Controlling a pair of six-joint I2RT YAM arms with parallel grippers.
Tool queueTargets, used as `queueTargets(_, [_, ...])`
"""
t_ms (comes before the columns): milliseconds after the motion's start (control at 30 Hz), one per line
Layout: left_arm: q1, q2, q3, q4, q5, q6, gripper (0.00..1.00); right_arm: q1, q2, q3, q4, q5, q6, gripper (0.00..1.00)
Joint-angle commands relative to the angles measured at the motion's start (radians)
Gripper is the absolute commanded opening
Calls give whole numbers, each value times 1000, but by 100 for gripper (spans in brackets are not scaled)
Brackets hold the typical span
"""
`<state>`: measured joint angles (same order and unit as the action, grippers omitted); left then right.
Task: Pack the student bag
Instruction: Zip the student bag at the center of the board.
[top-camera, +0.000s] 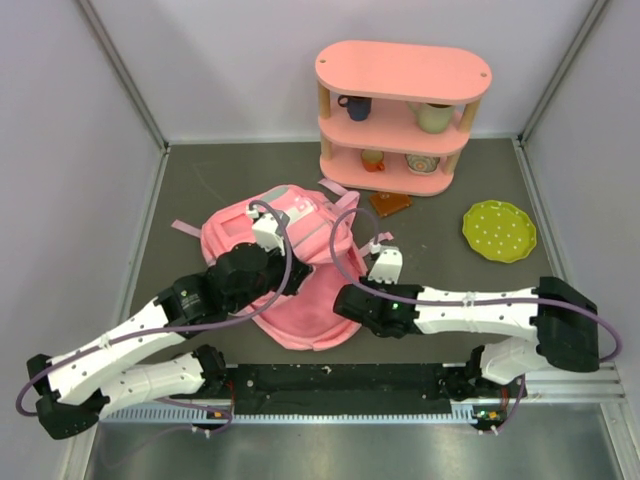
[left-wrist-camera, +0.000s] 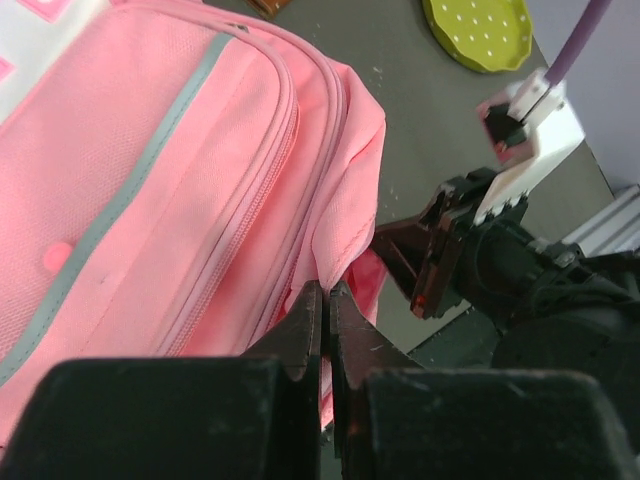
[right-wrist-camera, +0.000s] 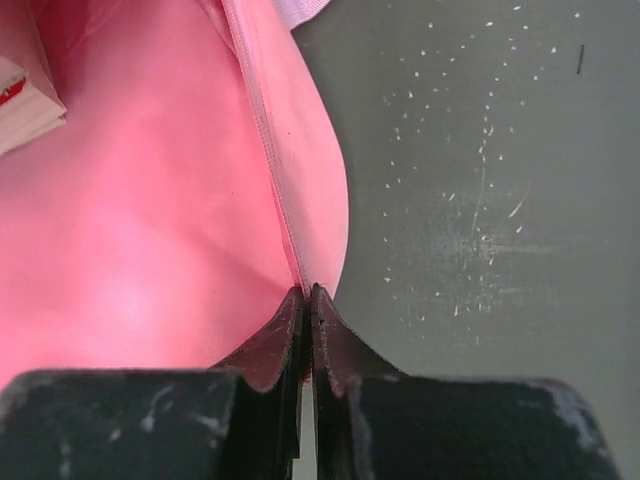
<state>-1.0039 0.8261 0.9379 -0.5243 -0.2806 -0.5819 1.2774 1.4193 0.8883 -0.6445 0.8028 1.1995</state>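
You had a dark grey bench (top-camera: 450, 300) before you. The student bag (top-camera: 300, 310), a large soft pink fabric backpack with a grey-green stripe, lay slumped at its middle, close to the arm bases. Behind it stood a rigid pink three-tier shelf (top-camera: 400, 75) holding cups. To the right of the bag, well apart from it, lay a round lime-green plate (top-camera: 498, 230) with white dots.

Your left end effector (left-wrist-camera: 325, 305) had its fingers pressed together on a fold of pink fabric beside the zip lines. Your right end effector (right-wrist-camera: 308, 297) was likewise clamped, pinching the thin seamed edge of the bag just above the bench.

The step looked like straightening the bag so that it would lie flat. To do it well, you would have drawn the two pinched edges apart gently and slightly upward, with even tension on both sides. The right grip held only a narrow hem, so a sharp tug could have slipped it free. A sideways pull risked dragging the whole bag rather than straightening it.
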Motion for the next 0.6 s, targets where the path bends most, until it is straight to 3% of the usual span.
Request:
queueTargets(0, [-1,21,-37,141,64,-56,0,-44,-114,-51,-57,36,41,0])
queueTargets(433, [-2,231,-88,421,334,-170,1,-242,-361,-212,34,-34,-98,0])
queueTargets(567, [-4,271,-76,438,409,-173,24,-302,-399,-242,58,-65,-150,1])
